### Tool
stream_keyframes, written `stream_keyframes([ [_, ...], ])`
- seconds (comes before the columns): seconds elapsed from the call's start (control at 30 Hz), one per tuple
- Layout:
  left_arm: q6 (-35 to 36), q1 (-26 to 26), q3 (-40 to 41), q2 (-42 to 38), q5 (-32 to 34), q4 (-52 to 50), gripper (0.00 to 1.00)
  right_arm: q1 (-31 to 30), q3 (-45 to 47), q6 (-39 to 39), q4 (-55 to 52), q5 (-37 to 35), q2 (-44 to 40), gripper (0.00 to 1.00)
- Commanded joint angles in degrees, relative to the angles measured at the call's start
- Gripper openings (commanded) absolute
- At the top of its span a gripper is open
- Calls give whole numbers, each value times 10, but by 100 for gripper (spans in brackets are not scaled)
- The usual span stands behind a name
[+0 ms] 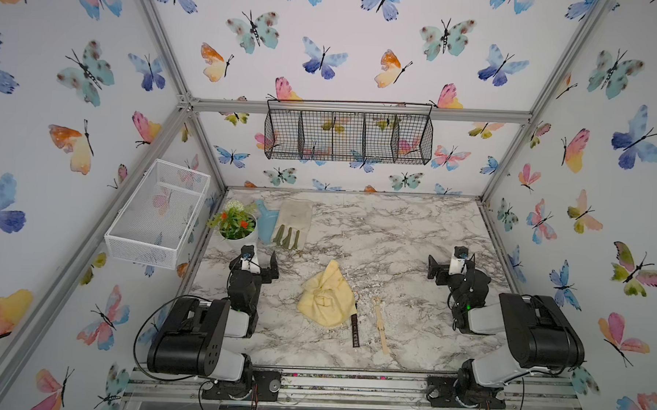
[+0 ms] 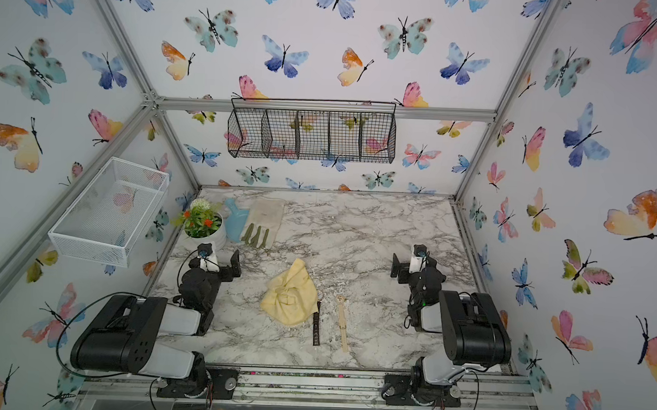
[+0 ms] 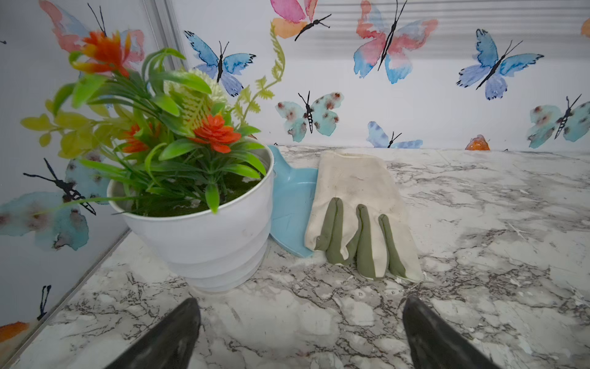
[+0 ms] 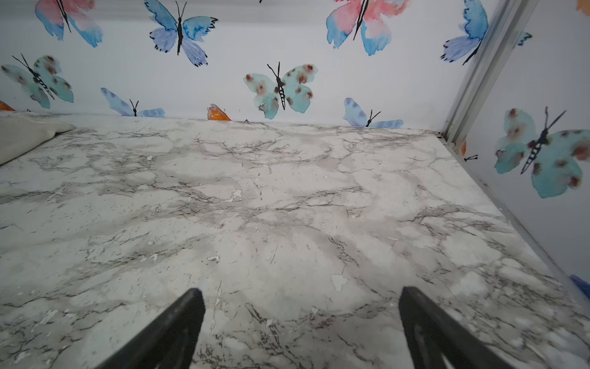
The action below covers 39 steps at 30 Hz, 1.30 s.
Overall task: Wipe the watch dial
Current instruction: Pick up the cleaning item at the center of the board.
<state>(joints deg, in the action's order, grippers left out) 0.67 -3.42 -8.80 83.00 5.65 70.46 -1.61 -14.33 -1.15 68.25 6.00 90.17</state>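
On the marble desk [image 1: 413, 236], a crumpled yellow cloth [image 1: 327, 295] lies between two robot arms, touched by neither. A dark watch [image 1: 356, 329] pokes its strap out from under the cloth's right-hand edge, toward the front of the desk; its dial end sits right at that edge, too small and too covered to make out. A pale watch [image 1: 381, 322] lies flat just to the right of the cloth, beside the dark one and apart from both, its round dial uncovered and pointing toward the back wall.

Well to the left of the cloth, the left end effector [image 3: 301, 303] hangs low over bare desk, jaws spread wide and holding nothing. Well to the cloth's right, the right end effector [image 4: 300, 292] does the same, jaws wide over bare marble.

Behind the cloth, in the back left corner, stand a white flower pot [image 1: 238, 228], a blue scoop [image 1: 267, 220] and a glove [image 1: 293, 223], side by side. A black wire basket [image 1: 349, 134] hangs on the back wall, and a white mesh basket [image 1: 155, 213] on the left wall.
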Motion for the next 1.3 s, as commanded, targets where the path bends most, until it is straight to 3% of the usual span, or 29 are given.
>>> stream_keyframes([
  [0.0, 2, 3, -3, 3, -7, 12, 98, -4, -4, 1, 5, -10, 4, 98],
  [1.13, -1, 3, -5, 3, 2, 9, 98, -5, -16, 6, -9, -26, 4, 99],
  [1.2, -6, 3, -18, -23, 21, -29, 98, -9, -56, 4, -95, -31, -14, 98],
  [1.27, -3, 1, -47, -71, 24, -117, 98, -16, -157, 24, -311, -48, -35, 98],
])
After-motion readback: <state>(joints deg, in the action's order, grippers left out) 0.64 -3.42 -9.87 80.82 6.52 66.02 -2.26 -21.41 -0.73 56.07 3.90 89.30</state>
